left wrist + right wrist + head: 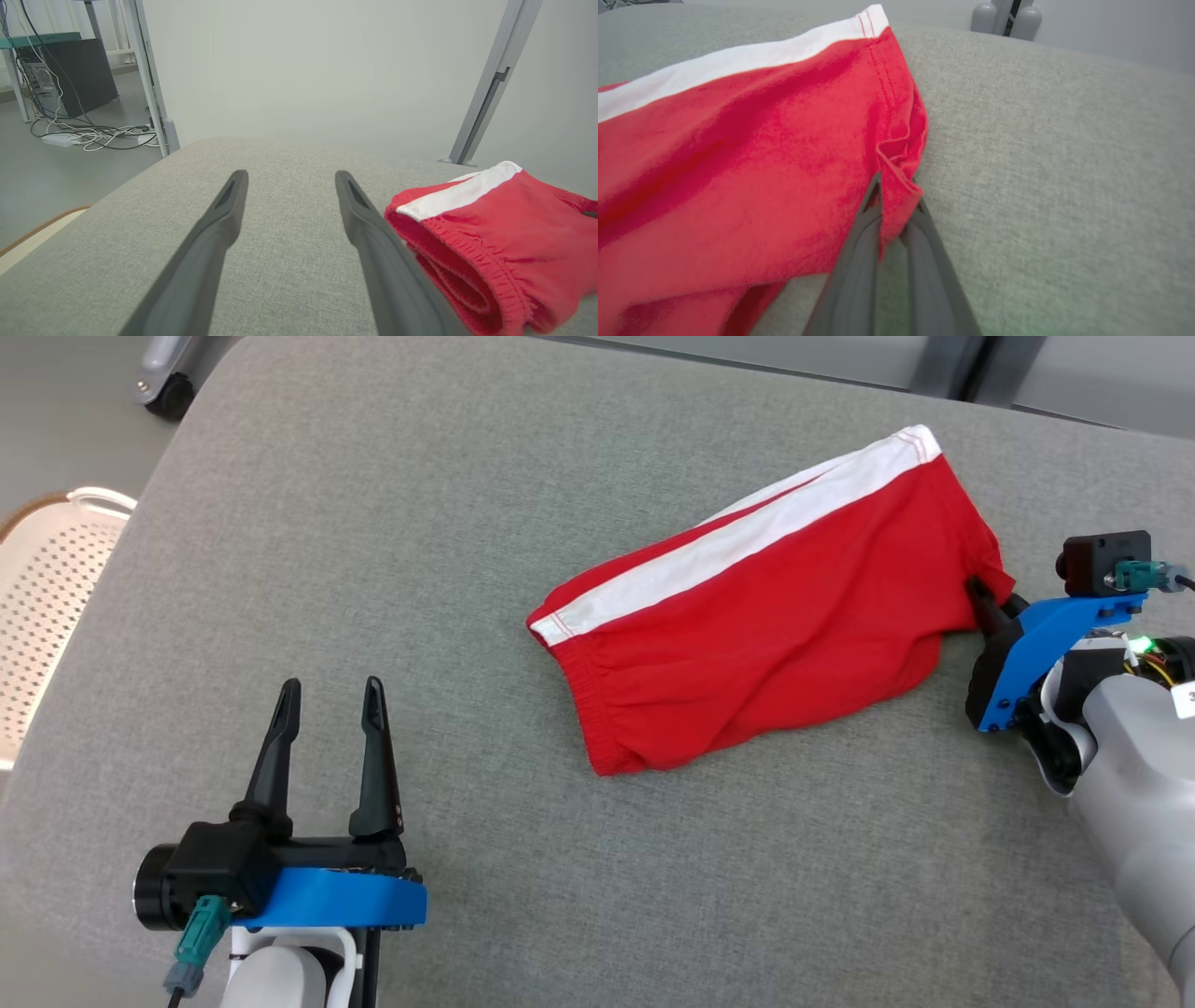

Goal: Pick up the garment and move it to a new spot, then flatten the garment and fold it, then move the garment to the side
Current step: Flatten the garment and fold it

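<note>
The garment (756, 625) is a pair of red shorts with a white side stripe, lying folded on the grey padded table (467, 523), right of centre. My right gripper (982, 600) is shut on the garment's right hem edge; in the right wrist view its fingers (864, 233) pinch a fold of the red cloth (738, 163). My left gripper (331, 700) stands open at the lower left, well clear of the garment, with nothing between its fingers. In the left wrist view the garment's elastic waistband (490, 247) lies just right of the open left gripper (289, 179).
A white perforated chair or basket (47, 588) stands off the table's left edge, and a wheeled base (163, 378) is at the top left. Metal frame legs (490, 84), a computer case and cables (93, 135) sit on the floor beyond the table.
</note>
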### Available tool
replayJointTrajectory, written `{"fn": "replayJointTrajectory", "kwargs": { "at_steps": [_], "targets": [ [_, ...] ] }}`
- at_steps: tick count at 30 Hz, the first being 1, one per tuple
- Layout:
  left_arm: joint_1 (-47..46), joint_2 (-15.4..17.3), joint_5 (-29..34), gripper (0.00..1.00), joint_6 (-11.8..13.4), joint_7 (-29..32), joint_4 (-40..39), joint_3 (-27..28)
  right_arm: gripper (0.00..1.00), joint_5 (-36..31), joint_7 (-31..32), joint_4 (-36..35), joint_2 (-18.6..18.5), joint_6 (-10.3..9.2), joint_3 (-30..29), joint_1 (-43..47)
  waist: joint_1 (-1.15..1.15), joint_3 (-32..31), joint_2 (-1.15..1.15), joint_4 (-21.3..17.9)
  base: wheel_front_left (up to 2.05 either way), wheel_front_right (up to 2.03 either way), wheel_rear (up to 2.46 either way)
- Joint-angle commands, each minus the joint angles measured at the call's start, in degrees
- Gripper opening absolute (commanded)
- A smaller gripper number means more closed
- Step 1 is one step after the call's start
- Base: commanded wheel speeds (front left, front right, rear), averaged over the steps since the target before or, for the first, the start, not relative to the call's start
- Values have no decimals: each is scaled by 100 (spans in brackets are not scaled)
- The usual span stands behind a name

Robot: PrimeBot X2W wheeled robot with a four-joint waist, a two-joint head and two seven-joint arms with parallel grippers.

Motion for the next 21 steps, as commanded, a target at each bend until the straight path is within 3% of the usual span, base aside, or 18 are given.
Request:
{"fn": "replayJointTrajectory", "kwargs": {
  "at_steps": [1,9,21],
  "targets": [
    [39,-10,36,100,22,-21,28,62,0,114,-162,-66,14,4,10,116,0,-50,1,-81,0,0,0],
    [196,-9,301,100,4,-21,222,251,0,527,-686,-399,-73,3,50,537,0,-492,1,-386,0,0,0],
    [605,-9,475,100,-53,-21,189,641,0,1328,-978,-1462,-635,3,-641,2128,0,-975,1,-1090,0,0,0]
  ]
}}
